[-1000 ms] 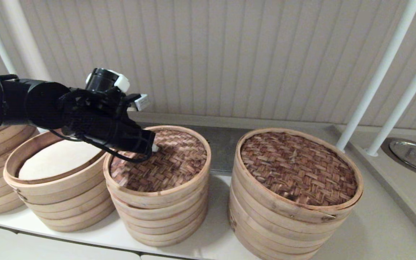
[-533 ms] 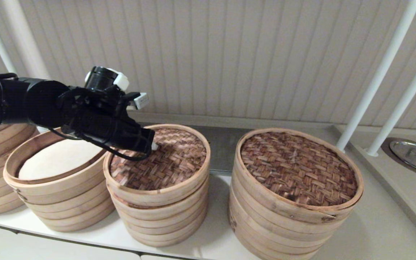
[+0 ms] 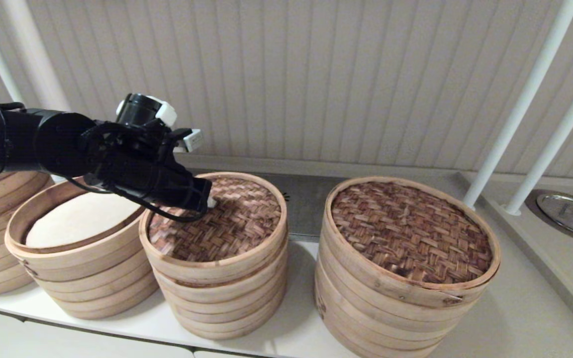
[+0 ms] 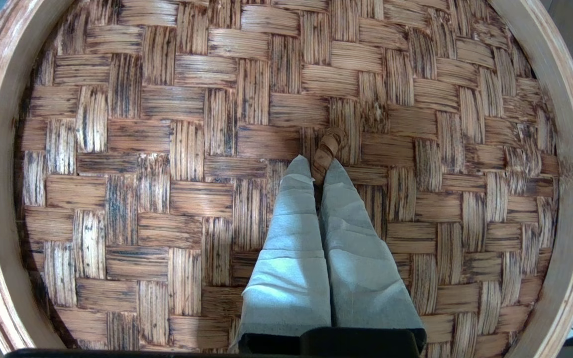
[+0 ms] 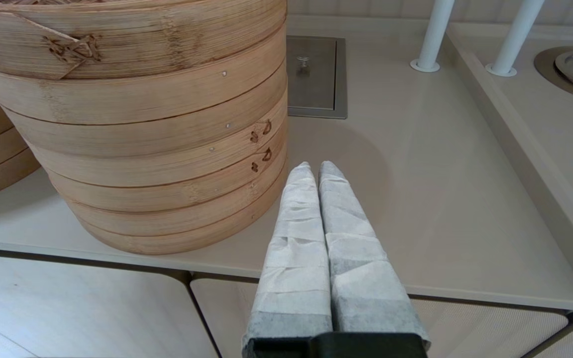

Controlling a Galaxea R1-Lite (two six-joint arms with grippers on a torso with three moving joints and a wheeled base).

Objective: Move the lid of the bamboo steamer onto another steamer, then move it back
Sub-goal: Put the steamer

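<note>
Round bamboo steamer lid [image 3: 217,219], woven top in mottled tan-brown strips inside a pale wood rim, riding on another steamer [image 3: 222,303], the small pale-banded stack at the middle of the counter. Set slightly askew towards the robot's left, with a thin dark seam showing under the rim along the near side. Small twisted loop handle [image 4: 327,146] near the centre of the weave, pinched between the closed padded tips of the left gripper [image 4: 319,171].
</note>
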